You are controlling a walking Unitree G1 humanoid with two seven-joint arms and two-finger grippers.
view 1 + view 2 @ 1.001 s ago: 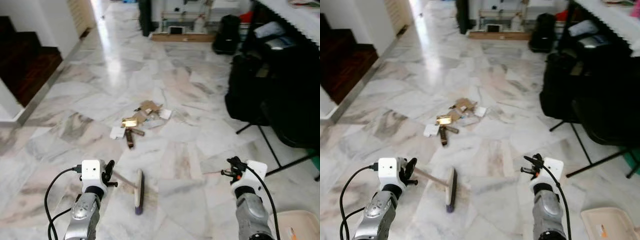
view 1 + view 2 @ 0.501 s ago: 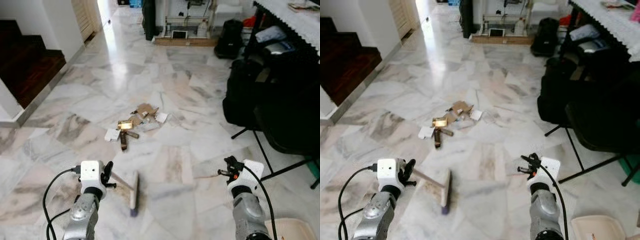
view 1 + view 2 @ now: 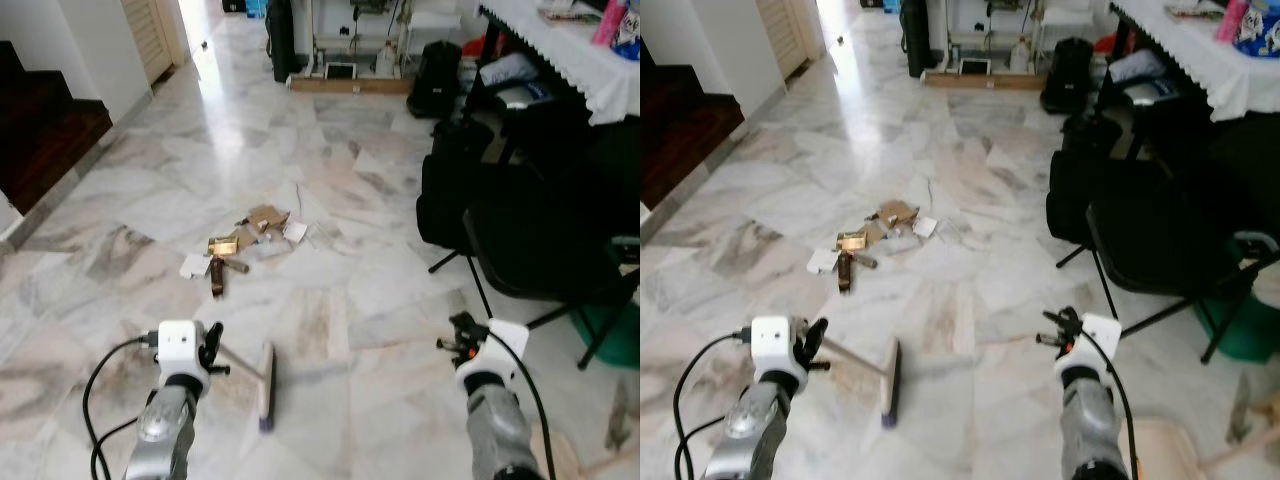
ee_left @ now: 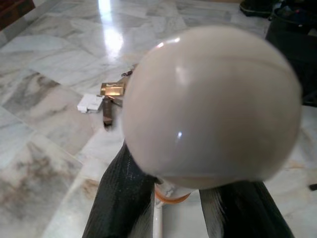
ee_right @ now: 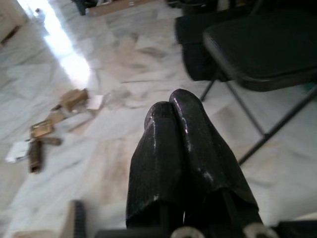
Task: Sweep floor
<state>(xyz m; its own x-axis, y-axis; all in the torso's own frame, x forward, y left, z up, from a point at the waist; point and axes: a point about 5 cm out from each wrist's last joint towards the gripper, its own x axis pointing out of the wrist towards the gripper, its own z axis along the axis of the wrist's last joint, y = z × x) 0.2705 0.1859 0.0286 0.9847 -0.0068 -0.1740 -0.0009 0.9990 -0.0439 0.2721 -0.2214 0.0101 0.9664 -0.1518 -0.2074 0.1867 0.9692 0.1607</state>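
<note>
A pile of rubbish (image 3: 243, 237), cardboard scraps, white paper and a brown bottle, lies on the marble floor ahead, a little to the left. The broom's head (image 3: 265, 385) rests on the floor short of the pile, bristles down. Its pale handle (image 3: 238, 362) slants back to my left gripper (image 3: 213, 352), which is shut on it. In the left wrist view the handle's rounded white end (image 4: 213, 104) sits between the two black fingers (image 4: 121, 198). My right gripper (image 3: 452, 341) is held low on the right, fingers (image 5: 173, 134) pressed together on nothing.
A black folding chair (image 3: 540, 250) and black bags (image 3: 450, 175) crowd the right side under a table with a white cloth (image 3: 555, 40). A green bin (image 3: 612, 335) stands behind the chair. A beige dustpan (image 3: 1160, 448) lies at bottom right. Dark stairs (image 3: 45, 130) rise at left.
The whole picture has shifted, so the camera moved: the pile now sits further left, and more of the chair and table shows. Both arms keep their pose, broom still held.
</note>
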